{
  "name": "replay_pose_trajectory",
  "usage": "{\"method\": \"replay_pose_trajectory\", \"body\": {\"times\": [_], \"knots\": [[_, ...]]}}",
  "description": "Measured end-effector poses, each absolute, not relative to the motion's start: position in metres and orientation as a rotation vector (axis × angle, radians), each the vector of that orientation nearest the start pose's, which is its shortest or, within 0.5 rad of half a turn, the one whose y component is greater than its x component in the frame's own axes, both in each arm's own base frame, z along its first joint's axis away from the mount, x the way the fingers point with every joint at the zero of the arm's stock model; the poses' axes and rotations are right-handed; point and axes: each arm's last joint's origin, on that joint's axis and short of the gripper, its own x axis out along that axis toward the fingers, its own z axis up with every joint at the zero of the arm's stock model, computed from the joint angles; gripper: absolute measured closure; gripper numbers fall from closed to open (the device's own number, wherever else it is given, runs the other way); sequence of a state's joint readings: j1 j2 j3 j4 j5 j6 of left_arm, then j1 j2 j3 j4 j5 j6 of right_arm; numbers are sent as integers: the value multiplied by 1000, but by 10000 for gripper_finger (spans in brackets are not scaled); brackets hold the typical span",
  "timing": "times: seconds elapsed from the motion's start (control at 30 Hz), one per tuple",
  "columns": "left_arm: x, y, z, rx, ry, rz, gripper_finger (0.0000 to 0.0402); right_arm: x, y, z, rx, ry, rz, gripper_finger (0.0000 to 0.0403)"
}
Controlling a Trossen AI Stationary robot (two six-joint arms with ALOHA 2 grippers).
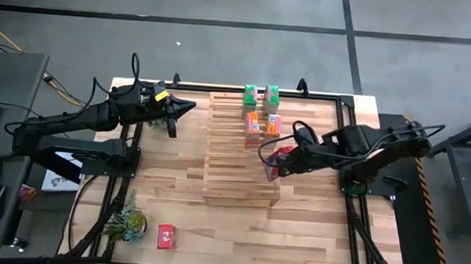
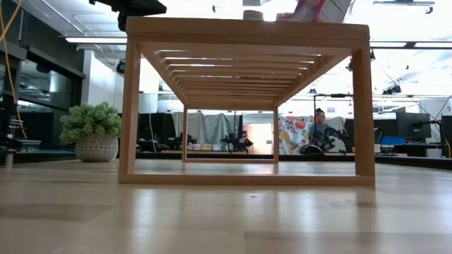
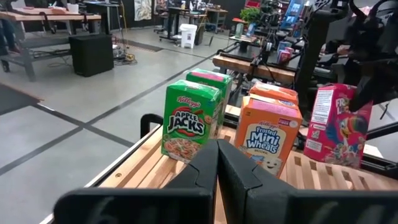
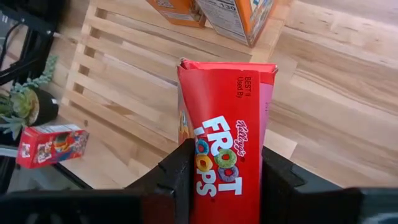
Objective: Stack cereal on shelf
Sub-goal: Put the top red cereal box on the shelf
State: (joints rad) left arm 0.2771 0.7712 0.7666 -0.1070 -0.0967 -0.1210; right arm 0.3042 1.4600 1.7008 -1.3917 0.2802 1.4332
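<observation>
So the red Froot Loops box is pinched between the fingers of the right tool, held over the right side of the wooden shelf. Just beyond it on the shelf stand two orange Mini Wheats boxes and, at the far edge, two green Apple Jacks boxes, all upright. The second red box lies flat on the tabletop near a potted plant. Left tool sits by the shelf's far left corner, fingers pressed together, holding nothing.
</observation>
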Motion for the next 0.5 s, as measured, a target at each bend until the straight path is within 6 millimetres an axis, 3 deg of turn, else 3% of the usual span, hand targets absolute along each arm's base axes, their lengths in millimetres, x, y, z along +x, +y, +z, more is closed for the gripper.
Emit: {"method": "replay_pose_trajectory", "body": {"times": [0.5], "knots": [[165, 50, 336, -137, 87, 382, 401, 261, 72, 383, 923, 852, -811, 283]]}}
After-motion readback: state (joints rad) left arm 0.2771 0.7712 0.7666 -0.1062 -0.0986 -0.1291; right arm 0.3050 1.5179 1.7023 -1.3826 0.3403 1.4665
